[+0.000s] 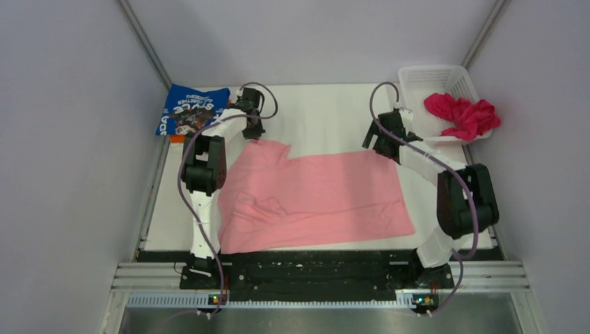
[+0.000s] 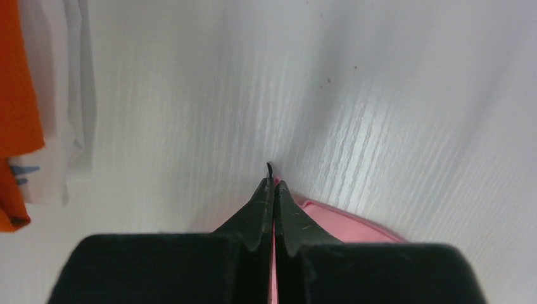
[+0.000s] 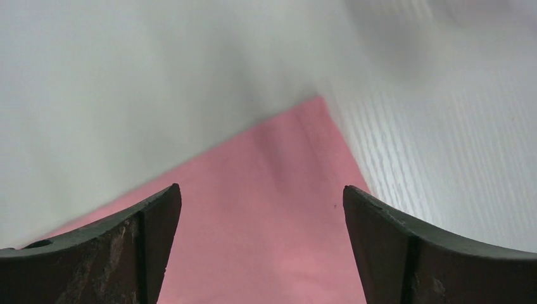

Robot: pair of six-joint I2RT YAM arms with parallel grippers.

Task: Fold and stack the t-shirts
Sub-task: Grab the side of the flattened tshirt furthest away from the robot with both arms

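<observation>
A light pink t-shirt (image 1: 313, 198) lies spread across the middle of the white table. My left gripper (image 1: 254, 136) is shut on its far left corner, and pink cloth (image 2: 342, 218) shows pinched between the closed jaws of the left gripper (image 2: 273, 183). Over the shirt's far right corner (image 3: 272, 209) my right gripper (image 3: 261, 190) hangs open, its fingers wide apart with nothing between them; in the top view the right gripper (image 1: 378, 142) sits at that corner. A folded blue t-shirt (image 1: 189, 111) with white print rests on an orange one (image 1: 177, 138) at the far left. A magenta t-shirt (image 1: 463, 113) lies crumpled in the basket.
A white lattice basket (image 1: 431, 78) stands at the far right corner. The orange shirt's edge (image 2: 16, 82) shows at the left of the left wrist view. Grey walls close in both sides of the table.
</observation>
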